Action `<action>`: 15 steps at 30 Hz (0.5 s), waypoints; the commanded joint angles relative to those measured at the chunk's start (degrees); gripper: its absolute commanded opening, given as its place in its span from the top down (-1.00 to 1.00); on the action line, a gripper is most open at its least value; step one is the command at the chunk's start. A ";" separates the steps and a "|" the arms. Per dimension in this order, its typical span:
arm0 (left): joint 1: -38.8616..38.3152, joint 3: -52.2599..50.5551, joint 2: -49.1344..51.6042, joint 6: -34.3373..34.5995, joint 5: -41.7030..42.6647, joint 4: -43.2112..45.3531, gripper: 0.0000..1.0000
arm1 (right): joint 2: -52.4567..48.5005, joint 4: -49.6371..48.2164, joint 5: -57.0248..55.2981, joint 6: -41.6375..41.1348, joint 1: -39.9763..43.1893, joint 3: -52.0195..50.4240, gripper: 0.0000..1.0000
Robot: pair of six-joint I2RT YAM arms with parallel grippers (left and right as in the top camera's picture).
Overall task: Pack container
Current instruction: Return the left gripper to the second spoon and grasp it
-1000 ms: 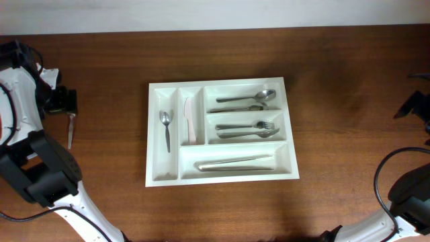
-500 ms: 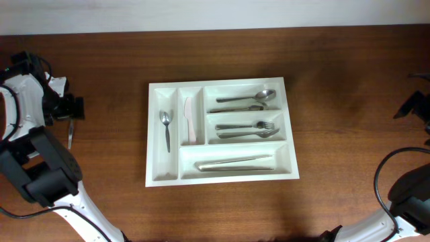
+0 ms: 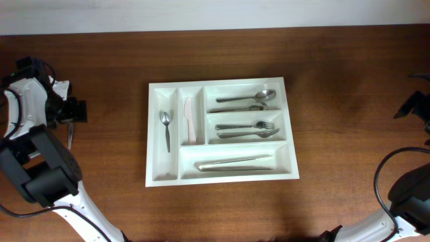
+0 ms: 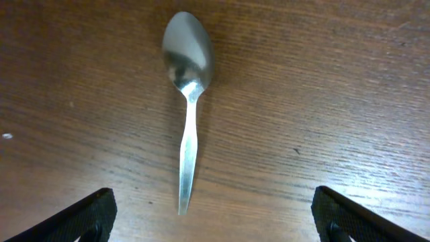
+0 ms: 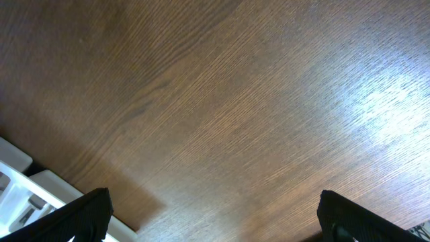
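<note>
The white cutlery tray (image 3: 154, 134) lies mid-table and holds a small spoon (image 3: 165, 128), a white knife (image 3: 190, 119), spoons (image 3: 246, 99), forks (image 3: 250, 129) and long utensils (image 3: 235, 163). A loose steel spoon (image 4: 187, 87) lies on the wood at the far left (image 3: 70, 134). My left gripper (image 4: 213, 218) is open and empty above the spoon's neck, a finger on each side. My right gripper (image 5: 213, 215) is open and empty over bare wood at the far right; a corner of the tray (image 5: 17, 185) shows at its lower left.
The brown wooden table (image 3: 336, 81) runs to a pale wall at the back. The left arm's body (image 3: 40, 168) stands at the front left, the right arm's (image 3: 410, 195) at the front right.
The left gripper has shifted slightly right and down over the loose spoon. The tray and the right arm have not moved.
</note>
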State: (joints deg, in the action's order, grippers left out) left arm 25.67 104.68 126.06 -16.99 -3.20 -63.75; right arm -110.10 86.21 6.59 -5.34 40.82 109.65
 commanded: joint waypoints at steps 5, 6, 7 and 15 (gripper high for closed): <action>0.00 -1.70 0.04 -1.09 0.87 2.49 -0.90 | -0.31 -0.13 0.31 0.44 -0.31 -0.15 -0.98; 0.02 -1.70 0.04 -1.09 0.87 2.75 -0.89 | -0.31 -0.13 0.31 0.44 -0.31 -0.15 -0.98; 0.02 -1.75 0.04 -1.09 0.87 3.13 -0.89 | -0.31 -0.13 0.31 0.44 -0.31 -0.15 -0.98; 0.02 -4.55 0.07 -1.09 0.90 5.03 -0.89 | -0.31 -0.13 0.31 0.44 -0.31 -0.15 -0.98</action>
State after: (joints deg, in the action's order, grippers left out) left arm 25.67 101.80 126.06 -16.99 -3.20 -59.02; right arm -110.10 86.21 6.57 -5.37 40.82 109.65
